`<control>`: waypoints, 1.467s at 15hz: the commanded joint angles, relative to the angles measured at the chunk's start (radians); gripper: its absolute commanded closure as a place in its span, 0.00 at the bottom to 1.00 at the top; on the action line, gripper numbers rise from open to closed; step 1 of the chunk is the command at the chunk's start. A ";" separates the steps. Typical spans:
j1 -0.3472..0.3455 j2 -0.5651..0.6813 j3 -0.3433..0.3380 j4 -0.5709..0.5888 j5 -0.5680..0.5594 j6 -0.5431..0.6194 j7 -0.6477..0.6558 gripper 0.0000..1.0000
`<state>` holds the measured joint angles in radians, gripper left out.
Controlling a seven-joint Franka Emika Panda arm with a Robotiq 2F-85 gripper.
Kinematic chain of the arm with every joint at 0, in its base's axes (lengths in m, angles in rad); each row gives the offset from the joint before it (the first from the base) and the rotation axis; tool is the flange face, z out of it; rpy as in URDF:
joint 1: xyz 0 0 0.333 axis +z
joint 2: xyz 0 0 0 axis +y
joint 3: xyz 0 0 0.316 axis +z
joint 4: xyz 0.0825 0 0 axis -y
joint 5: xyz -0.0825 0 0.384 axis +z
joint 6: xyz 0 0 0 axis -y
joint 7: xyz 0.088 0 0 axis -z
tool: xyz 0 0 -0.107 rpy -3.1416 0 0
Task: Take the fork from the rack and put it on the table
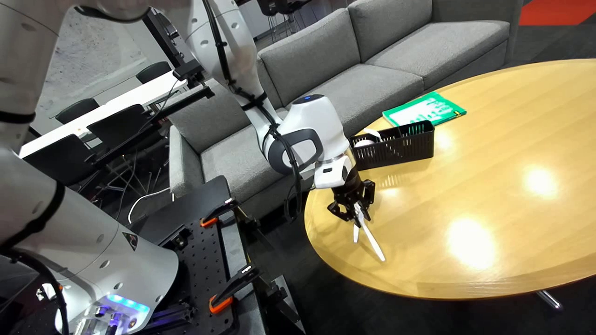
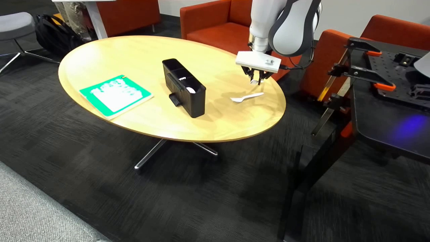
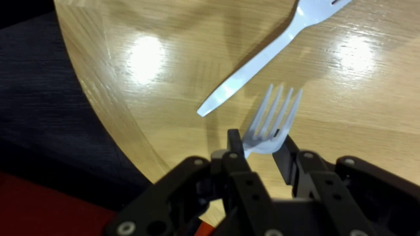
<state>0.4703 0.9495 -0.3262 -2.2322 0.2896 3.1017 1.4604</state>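
My gripper (image 3: 259,142) is closed partway, with its fingers at the two sides of a white fork's head (image 3: 264,147). The fork's tines point away from the wrist; its handle is hidden behind the fingers there but shows in an exterior view (image 1: 373,244), slanting down toward the table (image 1: 493,186). Another white fork (image 3: 259,64) lies flat on the table, also seen in an exterior view (image 2: 247,97). The black rack (image 1: 396,151) stands on the table behind the gripper, with white items inside; it shows only in the exterior views (image 2: 198,102).
A green-and-white sheet (image 1: 426,109) lies on the table beyond the rack. The table's rounded edge (image 3: 108,108) runs close beside the gripper. A grey sofa (image 1: 326,83) and red armchairs (image 2: 215,27) stand around the table. The robot's black stand (image 2: 396,107) is apart from the table.
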 commanded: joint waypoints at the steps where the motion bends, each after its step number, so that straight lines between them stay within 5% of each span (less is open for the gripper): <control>1: 0.018 -0.002 -0.015 0.001 0.022 0.032 0.008 0.38; 7: 0.113 -0.102 -0.109 -0.090 0.038 0.087 -0.002 0.00; 21: 0.515 -0.465 -0.490 -0.350 0.045 0.080 -0.155 0.00; 22: 0.464 -0.398 -0.440 -0.301 0.060 0.085 -0.137 0.00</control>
<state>0.9404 0.5493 -0.7742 -2.5364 0.3268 3.1850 1.3433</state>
